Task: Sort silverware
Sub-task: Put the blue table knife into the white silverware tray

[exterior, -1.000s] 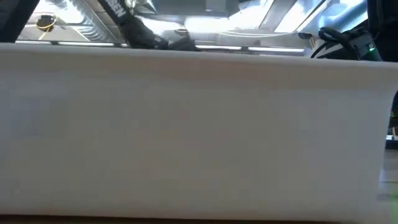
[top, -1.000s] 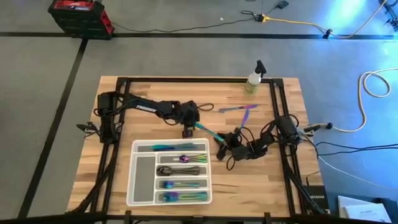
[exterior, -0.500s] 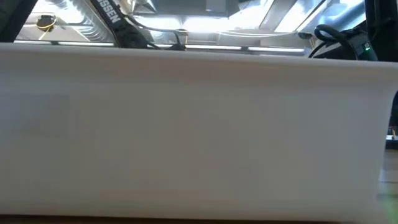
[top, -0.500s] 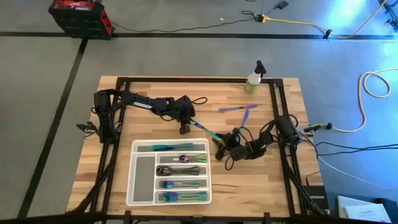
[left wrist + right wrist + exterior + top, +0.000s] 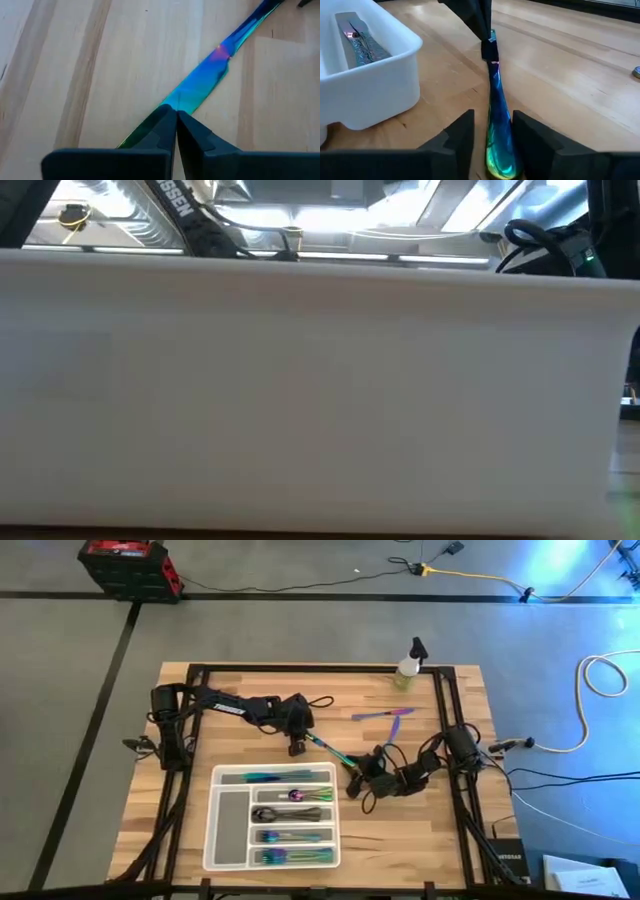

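Note:
An iridescent blue-green knife lies slantwise near the table's middle, just beyond the white compartment tray. My left gripper is shut on the knife's far-left end. My right gripper is open. Its fingers stand on either side of the knife's rounded handle end, with a gap on the left side only. Sorted silverware lies in the tray's compartments. Two more iridescent pieces lie flat on the table farther back. My left gripper pinches the knife's blade end between its two shut fingers. The fingers come from above and point down. The knife runs away from them toward my right gripper, sloping down to its handle end. Whether that end rests on the wood, I cannot tell.
A small spray bottle stands at the table's far edge. The tray's white wall fills the low view. Bare wood lies left of the tray and along the table's right side. Cables trail around my right arm.
My left gripper has moved a little toward the table's far-left, staying shut on the knife's blade end. The knife has been drawn along with it. In the last half second nothing has moved.

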Controlling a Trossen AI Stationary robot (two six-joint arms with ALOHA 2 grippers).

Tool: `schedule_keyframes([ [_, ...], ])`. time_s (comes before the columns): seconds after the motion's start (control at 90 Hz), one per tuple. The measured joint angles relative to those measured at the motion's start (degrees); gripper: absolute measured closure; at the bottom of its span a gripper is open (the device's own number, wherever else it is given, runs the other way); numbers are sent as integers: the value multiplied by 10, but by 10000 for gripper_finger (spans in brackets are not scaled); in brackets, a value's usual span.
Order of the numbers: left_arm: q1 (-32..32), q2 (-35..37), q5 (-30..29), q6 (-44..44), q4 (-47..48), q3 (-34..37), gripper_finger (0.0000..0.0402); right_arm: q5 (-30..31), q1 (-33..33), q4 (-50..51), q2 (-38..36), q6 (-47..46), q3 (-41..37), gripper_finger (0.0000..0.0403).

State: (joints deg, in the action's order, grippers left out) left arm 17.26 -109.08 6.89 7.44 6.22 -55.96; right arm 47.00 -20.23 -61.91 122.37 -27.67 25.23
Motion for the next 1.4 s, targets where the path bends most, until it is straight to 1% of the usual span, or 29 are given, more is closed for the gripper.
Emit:
schedule_keyframes([
  [0.133, 0, 0, 3, -1, 1, 0, 402, 0, 0, 0, 0, 0, 0, 346],
  [0.367, -3, 2, 5, -6, 1, 0, 402, 0, 0, 0, 0, 2, 0, 347],
  [0.467, -7, 14, 26, -10, 9, 1, 402, 0, 0, -3, 0, 8, -1, 347],
  [0.622, -31, 68, 31, -15, 37, 7, 402, -1, 0, -5, -2, 10, -1, 347],
  [0.789, -48, 175, 19, -16, 14, 2, 402, -2, 0, -7, -5, 13, -2, 347],
  [0.9, -67, 234, 1, -27, 25, 3, 402, -3, 0, -21, -4, 27, -3, 347],
  [1.0, -91, 285, -40, -24, 33, 1, 402, -3, 0, -28, -9, 35, -2, 347],
  [1.078, -112, 311, -74, -21, 61, 4, 402, -2, 0, -23, -16, 40, -3, 347],
  [1.244, -139, 355, -118, -29, 147, 4, 402, 1, -1, -17, -32, 62, -3, 347],
  [1.333, -150, 361, -142, -45, 186, 4, 402, 8, -1, -14, -42, 80, -3, 347],
  [1.4, -162, 362, -158, -56, 195, 4, 402, 16, -1, -15, -47, 90, -3, 347],
])
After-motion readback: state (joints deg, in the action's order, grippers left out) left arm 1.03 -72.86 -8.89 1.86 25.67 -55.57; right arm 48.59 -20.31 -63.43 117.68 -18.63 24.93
